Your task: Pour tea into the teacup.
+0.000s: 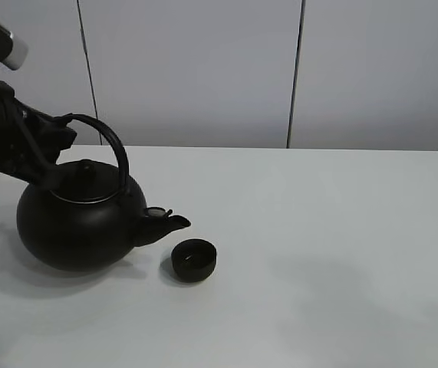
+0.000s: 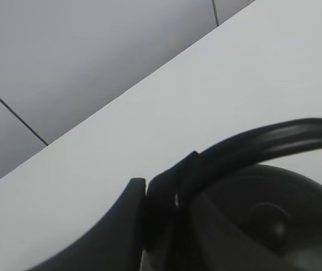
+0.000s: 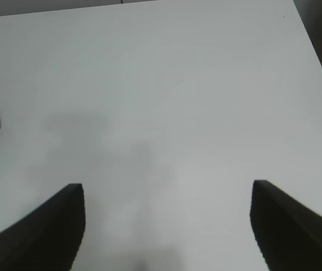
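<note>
On the high camera I see the big round black kettle (image 1: 80, 226) at the left of the white table (image 1: 341, 253), its spout toward the small round matte-black teacup (image 1: 194, 259) just right of it. On the left wrist camera, my left pincer (image 2: 159, 183) pinches the kettle's arched handle (image 2: 262, 141). On the right wrist camera, my right pincer (image 3: 169, 226) is spread over the table, well apart from the teacup.

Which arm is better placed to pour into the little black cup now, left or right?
Left. The left gripper grips the kettle by its handle, spout beside the teacup. The right gripper hangs open over the table, away from the kettle.
</note>
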You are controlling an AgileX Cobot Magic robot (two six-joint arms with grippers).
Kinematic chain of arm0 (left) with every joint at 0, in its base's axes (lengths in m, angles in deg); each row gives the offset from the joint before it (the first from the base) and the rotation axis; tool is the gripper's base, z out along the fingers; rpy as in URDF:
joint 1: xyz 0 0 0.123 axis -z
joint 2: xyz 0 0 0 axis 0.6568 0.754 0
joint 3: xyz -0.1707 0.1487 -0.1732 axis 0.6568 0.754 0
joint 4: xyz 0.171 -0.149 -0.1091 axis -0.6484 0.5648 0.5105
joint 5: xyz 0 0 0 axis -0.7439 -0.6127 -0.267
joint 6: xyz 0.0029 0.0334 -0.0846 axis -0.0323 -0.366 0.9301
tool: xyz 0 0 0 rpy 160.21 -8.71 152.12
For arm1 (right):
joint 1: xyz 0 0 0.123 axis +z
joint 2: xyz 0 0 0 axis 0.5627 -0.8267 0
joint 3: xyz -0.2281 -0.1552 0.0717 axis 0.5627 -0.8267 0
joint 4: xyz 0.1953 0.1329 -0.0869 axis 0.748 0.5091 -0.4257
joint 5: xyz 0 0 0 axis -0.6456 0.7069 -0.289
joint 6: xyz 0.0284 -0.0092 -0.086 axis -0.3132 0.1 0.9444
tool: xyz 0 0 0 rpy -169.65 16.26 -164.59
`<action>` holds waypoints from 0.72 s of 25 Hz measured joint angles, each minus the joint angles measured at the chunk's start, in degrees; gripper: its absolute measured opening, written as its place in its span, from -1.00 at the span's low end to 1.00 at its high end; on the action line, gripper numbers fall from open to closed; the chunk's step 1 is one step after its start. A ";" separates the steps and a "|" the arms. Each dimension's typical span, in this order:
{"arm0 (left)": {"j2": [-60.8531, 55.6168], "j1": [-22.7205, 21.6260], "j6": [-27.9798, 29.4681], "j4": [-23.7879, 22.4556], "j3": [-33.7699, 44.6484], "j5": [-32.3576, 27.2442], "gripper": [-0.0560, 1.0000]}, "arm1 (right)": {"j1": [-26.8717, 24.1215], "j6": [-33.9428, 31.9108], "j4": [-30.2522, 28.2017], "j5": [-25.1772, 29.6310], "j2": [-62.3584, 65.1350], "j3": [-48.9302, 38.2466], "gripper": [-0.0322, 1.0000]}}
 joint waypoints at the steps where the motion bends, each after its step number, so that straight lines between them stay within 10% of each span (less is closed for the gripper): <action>1: 0.00 0.24 -0.96 0.65 -0.05 -0.15 -0.64 | 0.00 0.00 0.00 0.00 0.00 0.00 0.14; 18: 0.07 1.53 -4.63 6.64 -0.94 -4.27 -0.65 | 0.00 0.00 0.00 0.05 0.00 0.00 0.14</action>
